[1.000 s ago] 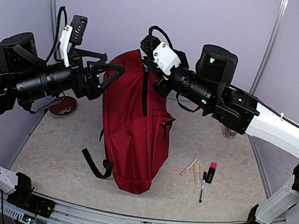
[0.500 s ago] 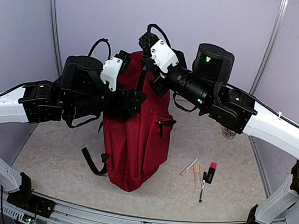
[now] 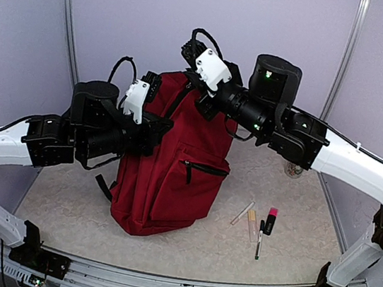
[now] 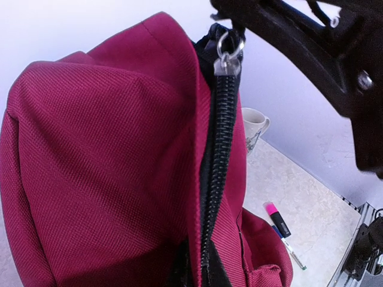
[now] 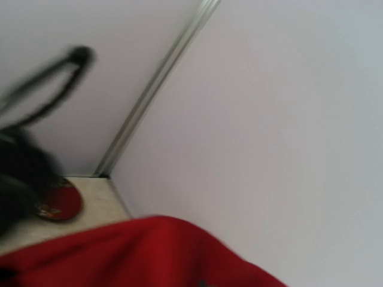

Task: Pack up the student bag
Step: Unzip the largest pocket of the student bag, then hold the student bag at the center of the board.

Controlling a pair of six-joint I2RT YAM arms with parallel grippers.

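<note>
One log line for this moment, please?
student bag upright | zipper shut where seen | right pincer at its top | left pincer at its side

One student bag (image 3: 171, 183) is counted, with one front-pocket zipper (image 3: 206, 168) seen from above and one main zipper (image 4: 218, 155) bearing one metal pull ring (image 4: 230, 43) in the left wrist view. Four slim writing things are counted at 4 o'clock from the bag: one whitish stick (image 3: 242, 213), one tan stick (image 3: 251, 225), one black pen (image 3: 259, 240) and one pink-capped highlighter (image 3: 270, 221). One white mug (image 4: 254, 125) is counted at 3 o'clock from the bag. One red dish (image 5: 57, 203) is counted. Two arms are counted, one left arm (image 3: 5, 146) and one right arm (image 3: 359, 167).
</note>
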